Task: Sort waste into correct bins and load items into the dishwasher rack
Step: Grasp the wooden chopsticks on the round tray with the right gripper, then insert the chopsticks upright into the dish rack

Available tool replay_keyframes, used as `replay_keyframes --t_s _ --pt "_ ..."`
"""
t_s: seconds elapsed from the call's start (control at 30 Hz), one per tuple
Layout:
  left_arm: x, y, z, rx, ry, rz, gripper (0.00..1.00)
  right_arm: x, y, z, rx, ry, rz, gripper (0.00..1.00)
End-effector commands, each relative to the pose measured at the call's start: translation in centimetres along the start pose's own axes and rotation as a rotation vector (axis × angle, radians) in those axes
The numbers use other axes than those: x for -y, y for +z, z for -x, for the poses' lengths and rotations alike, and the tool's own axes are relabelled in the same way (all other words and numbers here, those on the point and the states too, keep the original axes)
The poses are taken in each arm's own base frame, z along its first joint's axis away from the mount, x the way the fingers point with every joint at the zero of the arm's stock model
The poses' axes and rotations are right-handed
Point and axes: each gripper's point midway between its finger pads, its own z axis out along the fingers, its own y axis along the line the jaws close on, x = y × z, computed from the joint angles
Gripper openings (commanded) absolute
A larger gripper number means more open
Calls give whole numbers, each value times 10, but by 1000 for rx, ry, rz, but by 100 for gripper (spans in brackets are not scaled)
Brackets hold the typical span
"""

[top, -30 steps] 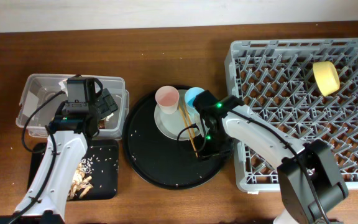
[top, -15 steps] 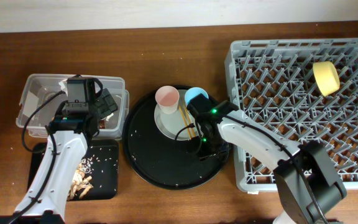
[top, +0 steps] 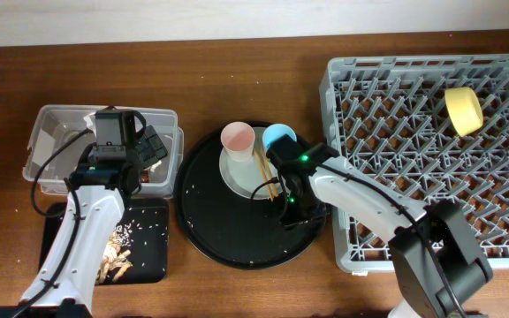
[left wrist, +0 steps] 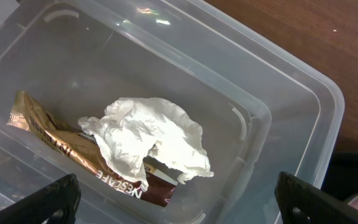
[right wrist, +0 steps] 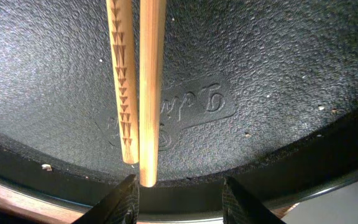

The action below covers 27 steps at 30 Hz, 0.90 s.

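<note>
The wooden chopstick pair (top: 268, 177) lies on the pale round plate (top: 237, 175) and the round black tray. In the right wrist view the chopstick ends (right wrist: 137, 93) stop just in front of my open right gripper (right wrist: 182, 199), which is empty, its fingers low over the tray's rim. From overhead the right gripper (top: 290, 209) is at the near end of the chopsticks. The pink cup (top: 238, 139) and the light blue cup (top: 278, 138) stand on the plate. The yellow bowl (top: 463, 109) lies in the dishwasher rack (top: 431, 64). My left gripper (left wrist: 179, 202) is open over the clear box (left wrist: 291, 106), which holds the napkin (left wrist: 154, 140) and the Nescafe wrapper (left wrist: 61, 146).
The round black tray (top: 228, 234) sits between the clear box (top: 60, 132) and the rack. The shallow black tray (top: 148, 252) at the front left holds food scraps and rice (top: 117, 256). Brown table surface lies behind the trays.
My right gripper has shifted a little left, to the near end of the chopsticks, then held still. The left arm has not moved.
</note>
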Motion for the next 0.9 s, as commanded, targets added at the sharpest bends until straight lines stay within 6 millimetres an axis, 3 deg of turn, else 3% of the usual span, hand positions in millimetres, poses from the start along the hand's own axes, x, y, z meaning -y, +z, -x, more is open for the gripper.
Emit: replay_keyframes --t_s 0.0,0.27,0.43,0.5,0.73,0.87 --pt "-3 -1 3 10 12 10 99 -2 12 -5 6 -15 -10 43" --pt "-3 -1 3 10 12 10 99 21 -8 13 47 47 -53 43" --pt "-3 -1 3 10 12 10 99 17 -8 24 93 38 -36 42" --pt "-3 -1 3 10 12 10 99 14 -8 30 114 34 -23 37" --pt "-3 -1 3 10 12 10 99 5 -3 35 146 3 -14 24" --pt "-3 -1 3 10 12 10 99 -3 -1 32 146 -25 -22 24"
